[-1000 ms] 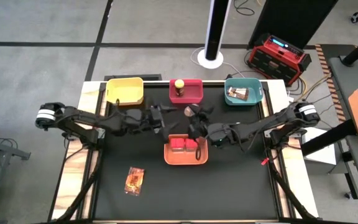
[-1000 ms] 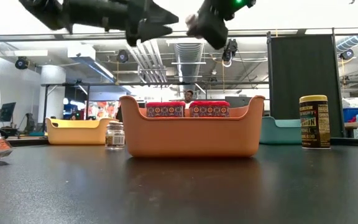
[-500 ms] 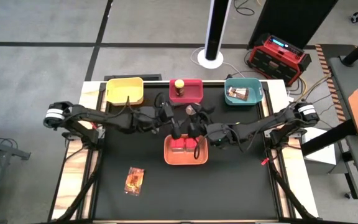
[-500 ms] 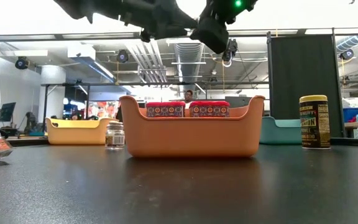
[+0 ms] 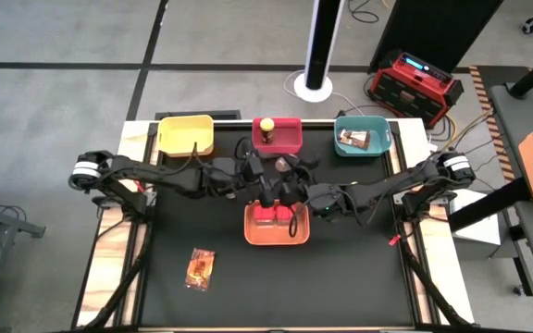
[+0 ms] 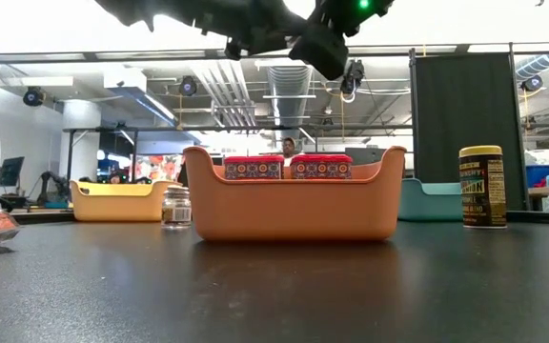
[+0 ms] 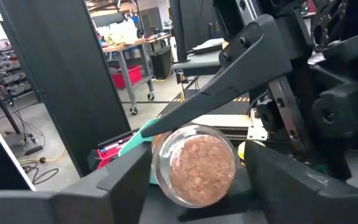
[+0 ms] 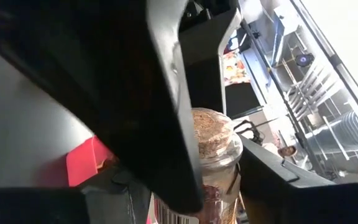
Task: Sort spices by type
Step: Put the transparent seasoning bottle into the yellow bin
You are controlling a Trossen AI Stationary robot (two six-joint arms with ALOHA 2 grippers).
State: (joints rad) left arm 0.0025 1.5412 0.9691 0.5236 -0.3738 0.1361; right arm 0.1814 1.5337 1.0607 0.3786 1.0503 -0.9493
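Observation:
A small clear shaker point(image 7: 194, 163) filled with brown spice hangs in the air above the orange tray point(image 5: 277, 237), held by my right gripper point(image 5: 291, 185). My left gripper point(image 7: 194, 186) is open, and its fingers stand on either side of the shaker's cork end. Two red tubs point(image 6: 287, 168) sit in the orange tray. A second shaker point(image 6: 175, 206) stands on the table. One yellow-lidded jar point(image 5: 266, 127) stands in the red tray, and another point(image 6: 482, 186) stands on the table. One packet point(image 5: 200, 267) lies flat on the table. Another packet point(image 5: 352, 139) lies in the teal tray. My right gripper pinches the shaker's clear wall point(image 8: 213, 165) between its two fingers, and the shaker is lifted clear above the orange tray. My left gripper has a finger point(image 7: 129, 177) close beside the shaker's cork; I cannot tell whether it touches.
The yellow tray point(image 5: 186, 135), red tray point(image 5: 291, 141) and teal tray point(image 5: 378, 134) line the far edge. Both arms cross over the table's middle. Bare black mat lies around the near packet and to the right of the orange tray.
My left gripper has moved toward the table's right, up to the right gripper, and now flanks the held shaker. The right gripper has kept the shaker roughly where it was, above the orange tray.

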